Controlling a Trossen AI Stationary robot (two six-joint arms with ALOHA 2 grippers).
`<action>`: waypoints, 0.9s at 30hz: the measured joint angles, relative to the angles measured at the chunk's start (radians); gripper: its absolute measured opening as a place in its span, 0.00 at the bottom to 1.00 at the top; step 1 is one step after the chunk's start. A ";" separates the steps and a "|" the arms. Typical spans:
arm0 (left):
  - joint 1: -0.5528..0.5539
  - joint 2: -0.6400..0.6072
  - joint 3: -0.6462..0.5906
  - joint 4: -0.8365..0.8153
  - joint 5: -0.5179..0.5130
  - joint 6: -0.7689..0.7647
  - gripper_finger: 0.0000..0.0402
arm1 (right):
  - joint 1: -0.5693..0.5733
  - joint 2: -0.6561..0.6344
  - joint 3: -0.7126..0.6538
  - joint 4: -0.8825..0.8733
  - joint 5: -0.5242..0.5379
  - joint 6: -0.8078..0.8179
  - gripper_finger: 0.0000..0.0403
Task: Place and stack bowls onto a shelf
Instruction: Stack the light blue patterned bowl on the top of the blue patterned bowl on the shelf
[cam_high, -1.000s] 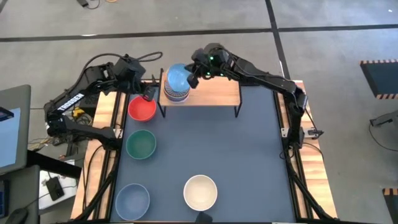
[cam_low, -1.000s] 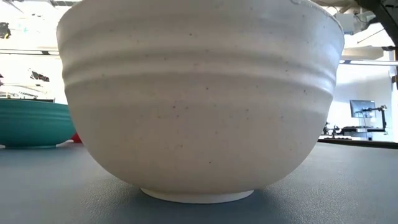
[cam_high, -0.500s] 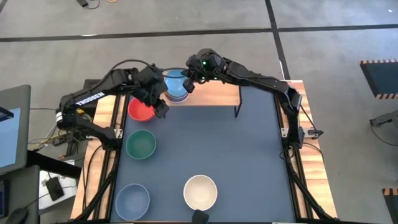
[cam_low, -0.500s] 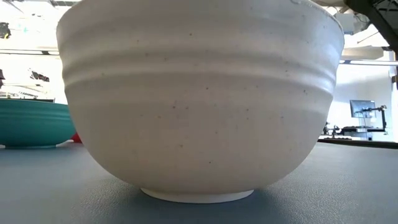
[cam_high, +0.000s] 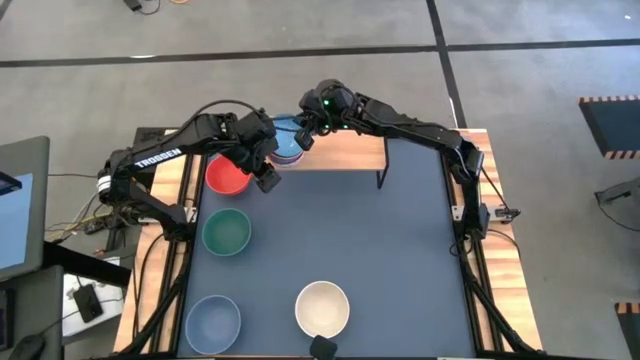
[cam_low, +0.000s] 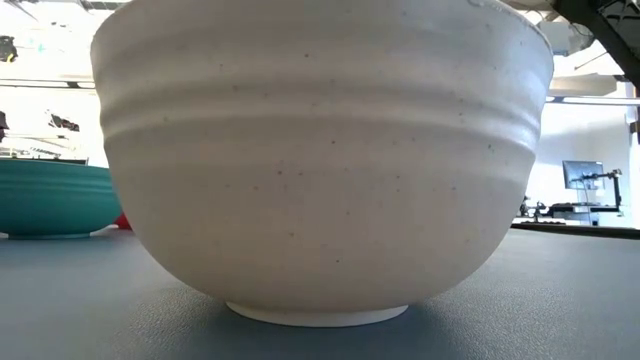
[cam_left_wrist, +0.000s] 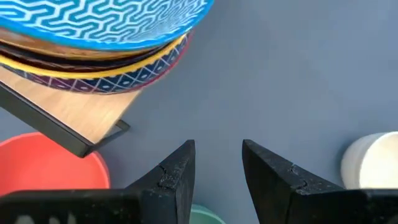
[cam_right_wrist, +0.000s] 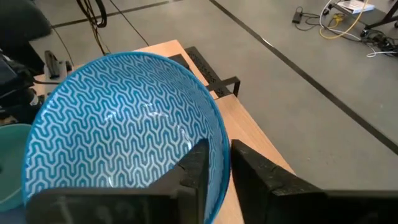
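The light blue patterned bowl (cam_high: 284, 133) (cam_right_wrist: 124, 137) tops a stack at the left end of the light-wood shelf (cam_high: 345, 150). Under it show a yellow rim (cam_left_wrist: 143, 56) and a dark-blue patterned bowl (cam_left_wrist: 106, 78). My right gripper (cam_high: 305, 135) (cam_right_wrist: 227, 168) is opening on the blue bowl's right side. My left gripper (cam_high: 267, 178) (cam_left_wrist: 217, 171) is open and touches nothing. It hovers over the dark table just in front of the shelf's left end, beside the red bowl (cam_high: 225, 175). My right gripper is letting go of the light blue patterned bowl's rim (cam_right_wrist: 219, 140) on the side toward the table's right. One finger (cam_right_wrist: 198, 165) is inside the bowl and the other (cam_right_wrist: 255, 174) is outside. It comes slanting down from the right. The bowl sits roughly upright on the stack.
On the dark table stand the red bowl (cam_left_wrist: 43, 162), a green bowl (cam_high: 227, 231), a grey-blue bowl (cam_high: 214, 320) and a cream white bowl (cam_high: 322, 308) (cam_low: 320, 160), which fills the low view. The shelf's right part (cam_high: 360, 152) is bare wood.
My left arm has swung from over the table's far-left corner toward the right and near side, passing the red bowl, and its gripper now hangs before the shelf's left end. My right gripper, still on the blue bowl, has moved down slightly.
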 joint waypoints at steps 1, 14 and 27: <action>0.000 0.001 0.000 0.002 -0.016 0.013 0.29 | 0.000 0.000 0.000 0.000 0.000 0.000 0.27; -0.003 0.032 0.000 0.025 -0.136 0.073 0.29 | -0.022 -0.068 0.002 -0.034 -0.049 -0.020 0.60; 0.003 0.114 0.000 0.029 -0.172 0.074 0.29 | -0.072 -0.113 0.000 -0.138 -0.052 -0.026 0.60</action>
